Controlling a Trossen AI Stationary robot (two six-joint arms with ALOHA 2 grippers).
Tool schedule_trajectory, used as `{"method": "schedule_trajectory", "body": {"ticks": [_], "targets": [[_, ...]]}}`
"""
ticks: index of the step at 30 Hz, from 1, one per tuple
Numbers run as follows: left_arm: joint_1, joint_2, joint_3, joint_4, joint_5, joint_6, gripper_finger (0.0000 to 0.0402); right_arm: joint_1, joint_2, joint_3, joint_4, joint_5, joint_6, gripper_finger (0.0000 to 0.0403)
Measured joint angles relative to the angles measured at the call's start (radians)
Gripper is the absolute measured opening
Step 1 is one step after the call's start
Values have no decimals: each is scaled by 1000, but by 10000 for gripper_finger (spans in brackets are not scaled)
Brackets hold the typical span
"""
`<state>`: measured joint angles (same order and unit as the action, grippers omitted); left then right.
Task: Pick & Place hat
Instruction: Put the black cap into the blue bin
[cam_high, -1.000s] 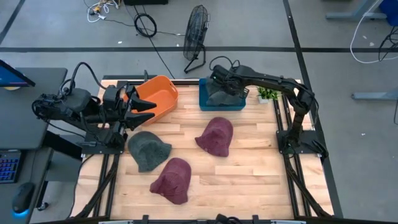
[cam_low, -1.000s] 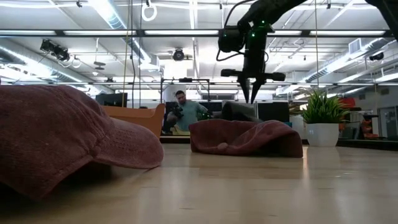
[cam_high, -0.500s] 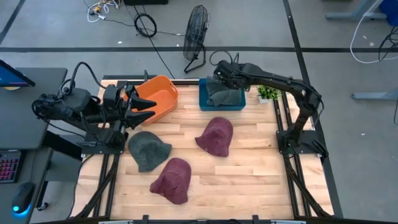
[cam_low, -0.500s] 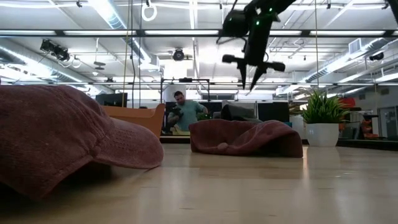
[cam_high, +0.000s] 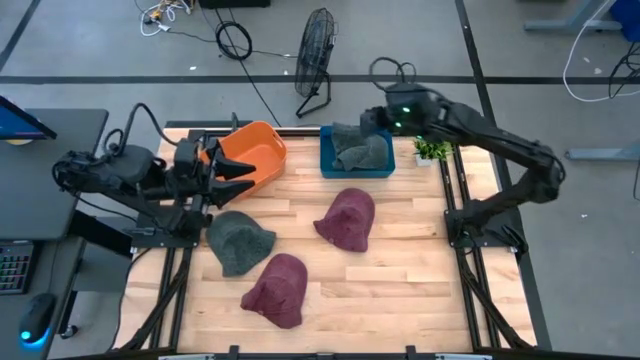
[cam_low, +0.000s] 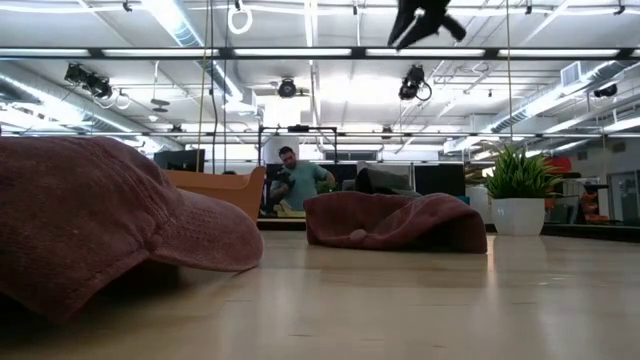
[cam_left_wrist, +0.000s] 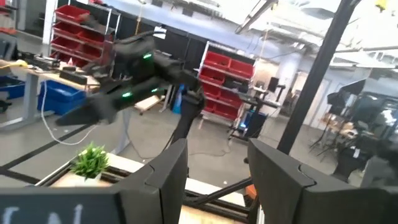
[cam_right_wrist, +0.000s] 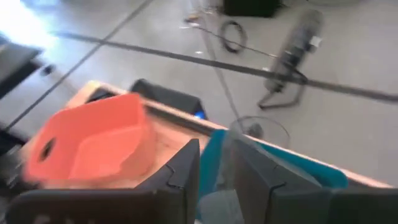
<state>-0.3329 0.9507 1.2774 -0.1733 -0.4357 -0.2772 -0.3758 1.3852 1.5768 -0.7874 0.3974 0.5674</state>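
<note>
The right gripper (cam_high: 372, 118) is held up high with its fingers a little apart and nothing between them. The left gripper (cam_high: 236, 170) waits even higher, fingers apart too.

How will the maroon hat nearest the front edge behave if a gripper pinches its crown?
The maroon hat is probably floppy: in the low view its cloth sags onto the table. It likely drapes and folds when lifted, brim hanging. Being cloth, it looks light and unlikely to slip.
</note>
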Motion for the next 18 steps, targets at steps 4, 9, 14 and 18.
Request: {"method": "schedule_trajectory", "body": {"ticks": [4,9,14,18], "targets": [[0,22,0,-34,-16,-7,174,44,-75,0,-3,-54,-75,96],[0,55,0,-89,-40,-85,174,83,-138,0,-18,-188,-117,111],[1,94,0,-292,-47,-238,174,129,-165,0,-46,-344,-132,154],[14,134,0,-537,-46,-421,174,193,-172,0,-44,-417,-140,189]]}}
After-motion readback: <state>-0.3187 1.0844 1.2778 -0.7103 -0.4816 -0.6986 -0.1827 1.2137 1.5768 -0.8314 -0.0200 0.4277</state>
